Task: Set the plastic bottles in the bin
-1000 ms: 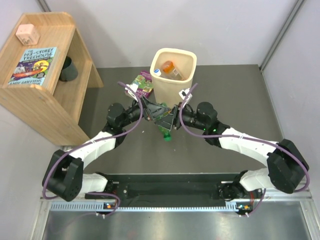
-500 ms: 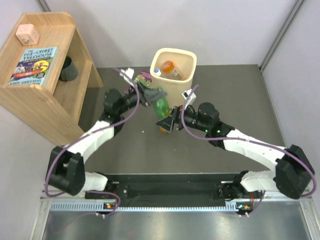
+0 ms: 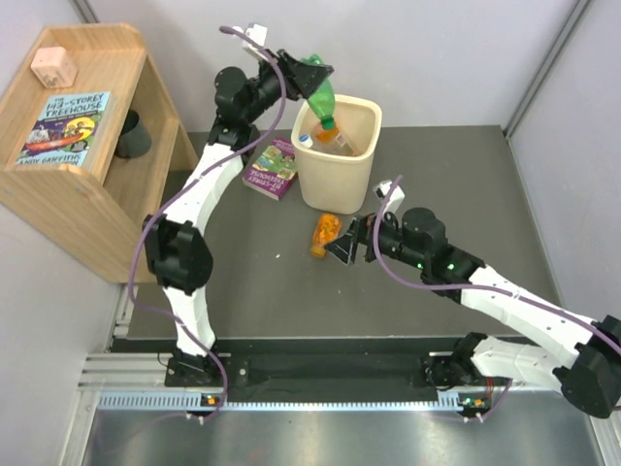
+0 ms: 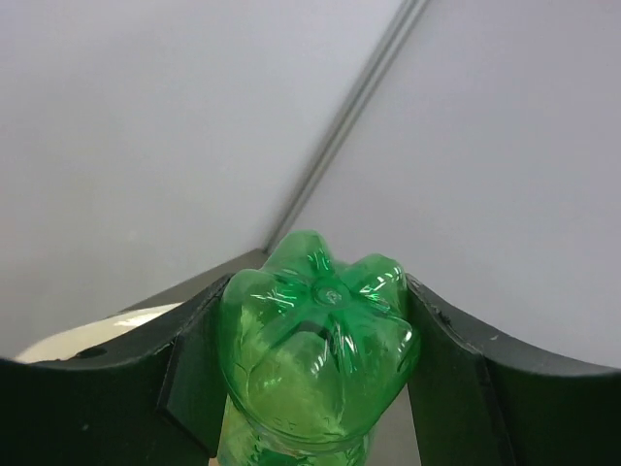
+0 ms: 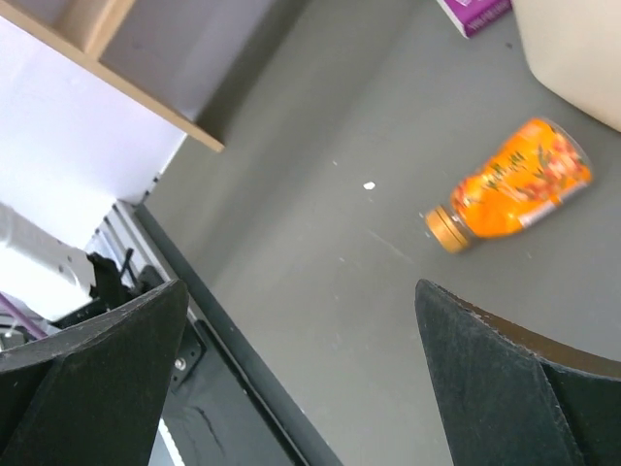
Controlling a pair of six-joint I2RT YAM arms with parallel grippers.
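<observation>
My left gripper (image 3: 312, 78) is shut on the green bottle (image 3: 321, 97) and holds it neck down, tilted, over the far-left rim of the cream-beige bin (image 3: 335, 180). In the left wrist view the bottle's base (image 4: 315, 345) fills the gap between the fingers. Inside the bin lie an orange bottle (image 3: 338, 141) and a clear bottle with a white cap (image 3: 306, 141). A second orange bottle (image 3: 323, 234) lies on its side on the grey table before the bin; it also shows in the right wrist view (image 5: 514, 184). My right gripper (image 3: 346, 249) is open and empty, just right of that bottle.
A purple book (image 3: 271, 170) lies flat left of the bin. A wooden shelf (image 3: 87, 146) stands at the far left with a dark cup (image 3: 132, 134), a book and a small pink box on it. Grey walls close the back and right.
My left arm has lifted the green bottle up and back over the bin's rim. My right gripper let go of it and drew back toward the near right.
</observation>
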